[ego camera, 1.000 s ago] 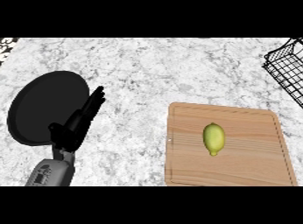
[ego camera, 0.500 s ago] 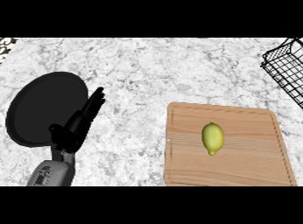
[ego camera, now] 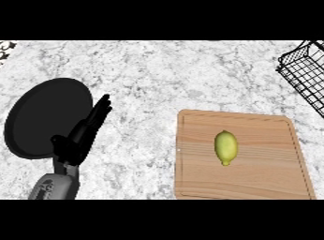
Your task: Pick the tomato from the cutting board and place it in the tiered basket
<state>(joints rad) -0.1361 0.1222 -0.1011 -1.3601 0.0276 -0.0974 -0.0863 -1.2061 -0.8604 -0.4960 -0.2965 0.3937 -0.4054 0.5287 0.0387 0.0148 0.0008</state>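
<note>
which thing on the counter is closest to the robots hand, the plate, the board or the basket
The black plate: the left hand rests open at its right edge, overlapping it. The cutting board lies apart to the right, and the wire basket sits farthest, at the upper right.

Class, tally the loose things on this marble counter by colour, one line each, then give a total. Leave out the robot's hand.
Black: 2, the round plate and the wire basket
Wood-brown: 1, the cutting board
Yellow-green: 1, the oval fruit on the board
Total: 4
</note>
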